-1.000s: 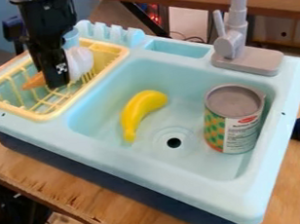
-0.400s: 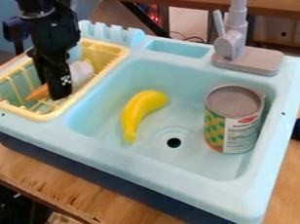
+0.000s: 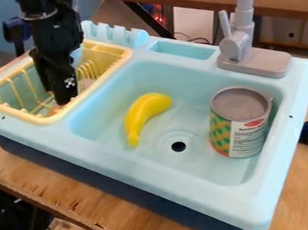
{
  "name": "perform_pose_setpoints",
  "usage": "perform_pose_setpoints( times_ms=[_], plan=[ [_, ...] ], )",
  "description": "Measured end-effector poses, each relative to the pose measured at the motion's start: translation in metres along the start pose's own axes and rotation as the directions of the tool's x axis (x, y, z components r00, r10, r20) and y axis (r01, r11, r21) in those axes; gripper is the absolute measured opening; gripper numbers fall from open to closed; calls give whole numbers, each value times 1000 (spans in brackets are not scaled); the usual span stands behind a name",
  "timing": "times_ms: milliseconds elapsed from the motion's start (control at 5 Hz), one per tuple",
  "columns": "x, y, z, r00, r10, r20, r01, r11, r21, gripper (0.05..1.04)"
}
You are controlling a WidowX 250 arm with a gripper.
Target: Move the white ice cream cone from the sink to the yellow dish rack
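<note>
Wooden counter (image 3: 90, 205) is spreading beneath the blue sink (image 3: 140, 160). Inside the yellow basket (image 3: 44, 118), my gripper (image 3: 63, 101) is hanging right beside a mostly hidden orange toy (image 3: 53, 111); whether I'm open, closed or gripping it, I can't tell. Beyond the basket, a banana (image 3: 144, 112) is lying nearer me, a can (image 3: 240, 123) standing farther off.
</note>
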State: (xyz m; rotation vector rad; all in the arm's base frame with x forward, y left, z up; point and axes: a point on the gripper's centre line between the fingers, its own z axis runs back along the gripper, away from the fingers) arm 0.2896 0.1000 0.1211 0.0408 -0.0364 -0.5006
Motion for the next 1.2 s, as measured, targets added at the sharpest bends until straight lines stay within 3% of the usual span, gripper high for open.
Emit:
perform_pose_setpoints(
  times_ms=[200, 400, 600, 800, 1000, 1200],
  plan=[
    [1, -1, -1, 1000, -14, 12, 14, 1000, -4, 1010],
    [2, -2, 0, 1000, -18, 17, 18, 1000, -7, 1005],
    [-3, -8, 21, 999, 13, 40, -13, 1000, 11, 1002],
    [-6, -22, 54, 989, 93, 113, -94, 996, 5, 1002],
    [-6, -31, 77, 947, 248, 205, -249, 968, -20, 1002],
    [1, -61, 70, 856, 509, 94, -506, 861, -55, 1002]
  ],
)
